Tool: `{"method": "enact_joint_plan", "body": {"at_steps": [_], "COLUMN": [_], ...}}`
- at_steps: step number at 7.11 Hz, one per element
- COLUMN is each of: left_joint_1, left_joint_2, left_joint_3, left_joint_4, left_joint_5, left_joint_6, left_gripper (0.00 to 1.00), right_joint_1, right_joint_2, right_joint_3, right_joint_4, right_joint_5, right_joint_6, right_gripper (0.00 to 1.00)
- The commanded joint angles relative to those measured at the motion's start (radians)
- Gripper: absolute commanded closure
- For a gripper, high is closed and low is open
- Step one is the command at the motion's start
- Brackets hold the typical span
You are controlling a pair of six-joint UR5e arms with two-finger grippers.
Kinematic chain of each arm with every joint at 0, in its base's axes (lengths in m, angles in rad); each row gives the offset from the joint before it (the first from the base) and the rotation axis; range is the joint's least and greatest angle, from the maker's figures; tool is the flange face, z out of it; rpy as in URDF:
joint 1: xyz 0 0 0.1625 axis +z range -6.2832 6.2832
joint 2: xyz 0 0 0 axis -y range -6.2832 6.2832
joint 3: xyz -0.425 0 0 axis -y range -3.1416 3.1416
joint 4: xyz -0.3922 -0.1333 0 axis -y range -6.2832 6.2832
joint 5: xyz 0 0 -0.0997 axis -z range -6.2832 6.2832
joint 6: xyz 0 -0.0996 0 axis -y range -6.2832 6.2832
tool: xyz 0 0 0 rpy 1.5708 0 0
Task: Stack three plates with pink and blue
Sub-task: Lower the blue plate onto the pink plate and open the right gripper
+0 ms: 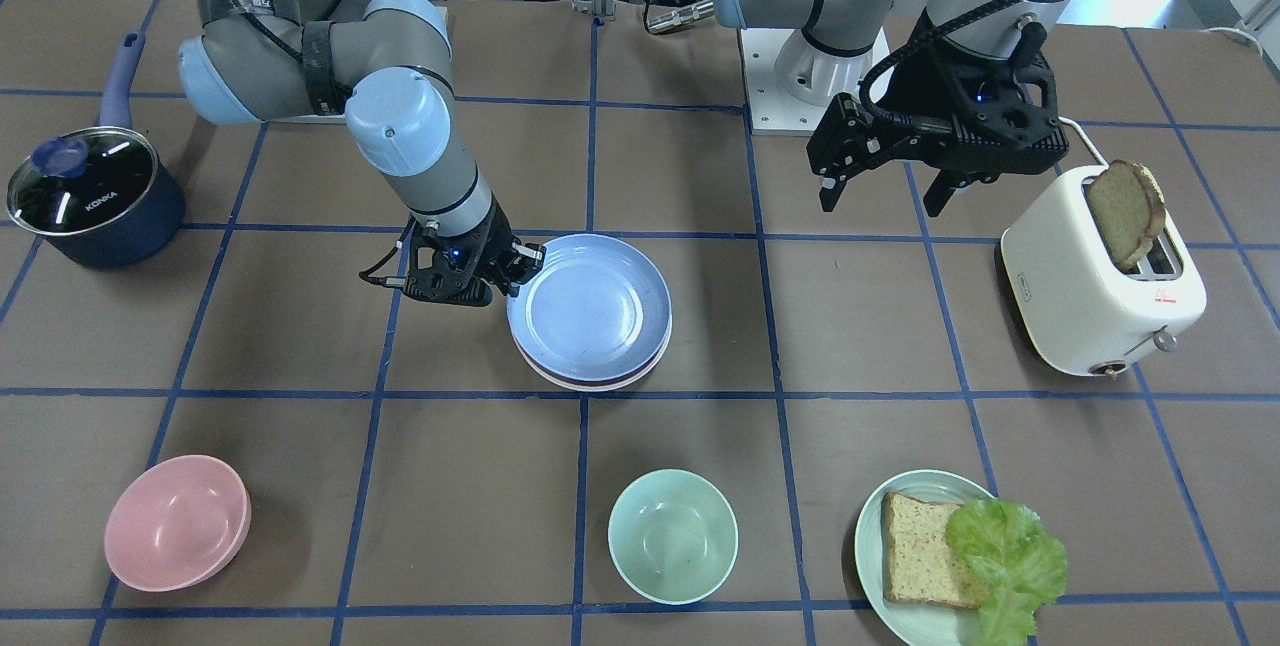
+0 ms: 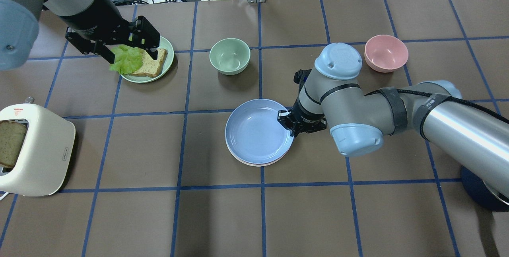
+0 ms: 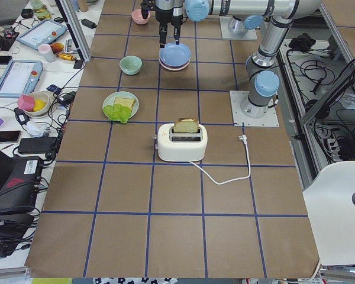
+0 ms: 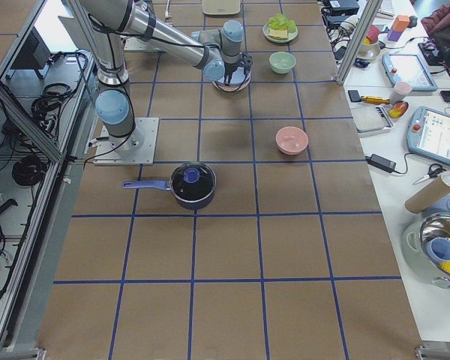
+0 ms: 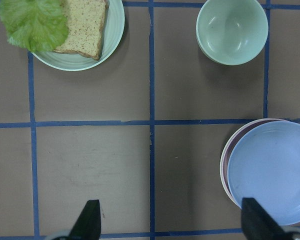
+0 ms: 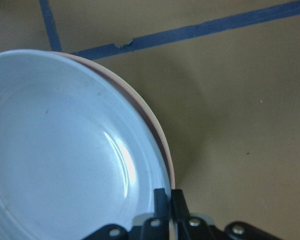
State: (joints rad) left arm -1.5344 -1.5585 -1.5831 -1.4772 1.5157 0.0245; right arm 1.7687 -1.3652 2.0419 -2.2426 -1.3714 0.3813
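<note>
Stacking is nearly done: the blue plate, laid on the pink plate mid-counter, is pinched at three o'clock by the right tool. Letting go is needed next. The left tool is spread.

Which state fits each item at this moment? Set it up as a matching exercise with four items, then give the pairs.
Items:
1. light blue plate
2. right gripper
3. left gripper
4. toaster

States:
A. open, held above the table
B. holds a bread slice standing in its slot
C. topmost in the stack
D. shut on a plate's rim

Pairs: 1-C; 2-D; 3-A; 4-B
</note>
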Motion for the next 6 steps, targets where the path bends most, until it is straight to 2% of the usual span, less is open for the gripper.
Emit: {"method": "enact_joint_plan", "body": {"at_steps": [1, 2, 5, 6], "left_joint_1": [0.0, 0.0, 0.0, 0.0], "left_joint_2": [0.0, 0.0, 0.0, 0.0], "left_joint_3": [0.0, 0.0, 0.0, 0.0], "left_joint_4": [0.0, 0.0, 0.0, 0.0], "left_joint_5": [0.0, 0.0, 0.001, 0.001], "left_joint_6": [0.0, 0.0, 0.0, 0.0], "left_gripper": [0.0, 0.0, 0.0, 0.0], "right_joint_1": [0.005, 0.021, 0.014, 0.009], "right_joint_2": [-0.002, -0.002, -0.009, -0.017], "right_joint_3": [0.0, -0.006, -0.095, -0.148], "right_joint_4": [-0.002, -0.021, -0.025, 0.042], "right_joint_5": [-0.001, -0.015, -0.024, -0.024], "right_joint_6": [0.048, 0.071, 0.042, 0.018], "right_gripper": [0.28, 0.2, 0.18, 0.17]}}
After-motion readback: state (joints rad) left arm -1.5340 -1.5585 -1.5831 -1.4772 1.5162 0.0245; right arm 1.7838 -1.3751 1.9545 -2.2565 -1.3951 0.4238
